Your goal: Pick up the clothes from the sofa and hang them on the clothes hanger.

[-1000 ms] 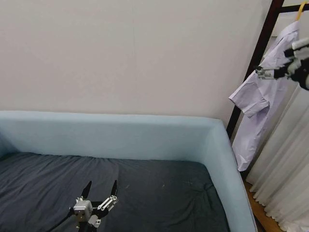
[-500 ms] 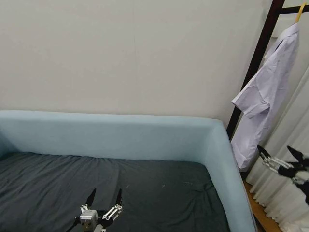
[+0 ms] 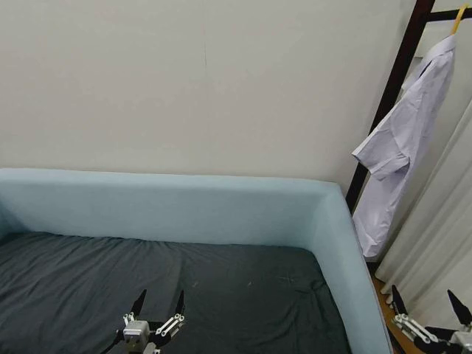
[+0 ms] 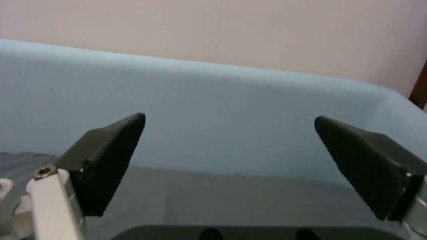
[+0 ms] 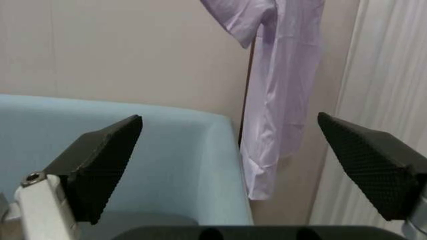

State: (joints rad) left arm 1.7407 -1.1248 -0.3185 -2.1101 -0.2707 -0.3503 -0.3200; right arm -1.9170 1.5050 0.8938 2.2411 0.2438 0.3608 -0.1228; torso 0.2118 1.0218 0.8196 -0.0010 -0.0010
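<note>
Both grippers are sitting wide open and holding nothing; left gripper (image 3: 160,295) is hovering low over the dark seat cushion (image 3: 236,284) of the sofa (image 3: 184,206), at the near edge; right gripper (image 3: 422,293) is hanging off the sofa's right end, in front of the white curtain (image 3: 442,228).

Shirt (image 3: 402,140) is hanging on the yellow hanger (image 3: 459,16) at the dark rack post (image 3: 402,63), far right, well apart from both grippers; task is looking done or nearly so.

Handling, my read: thin pale fabric, so it is looking light, limp and creasing easily; no stiffness to push against; likely sliding off the hanger if tugged from below; best hold is looking like collar or shoulder seam, pinching a fold, not the loose sleeve.

Views: head view is giving the hanger hook, the top of the post and both grippers at once; right wrist view is giving the shirt's sleeve and lower hem, hanging free just beside the curtain and the sofa's arm; left wrist view is giving the backrest close up between its fingers (image 4: 107,150).
</note>
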